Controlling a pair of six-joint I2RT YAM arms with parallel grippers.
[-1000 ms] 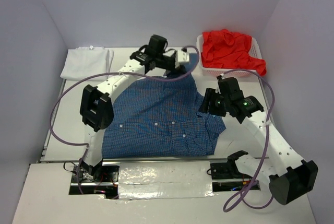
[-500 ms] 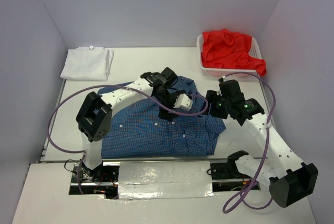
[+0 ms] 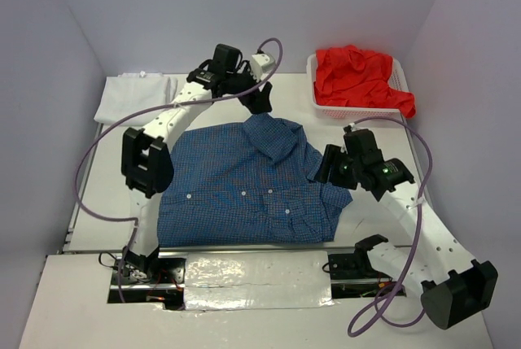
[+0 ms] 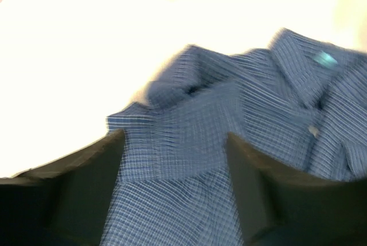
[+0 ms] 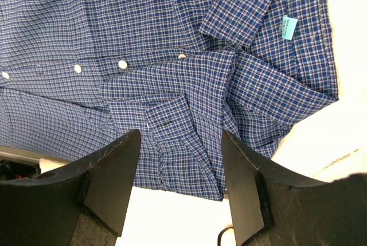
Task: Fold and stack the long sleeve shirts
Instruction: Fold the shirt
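blue checked shirt (image 3: 244, 186) flat at mid-table. left gripper (image 3: 262, 103) wide open, empty, at its far edge; right gripper (image 3: 323, 168) part open, empty, over its right edge.

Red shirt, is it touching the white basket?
Touching. The top view shows the red shirt heaped inside the white basket and draped over its right rim.

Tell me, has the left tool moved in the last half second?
Yes. The left tool moved from over the middle of the blue shirt toward the back wall, now at its far edge, level with the basket.
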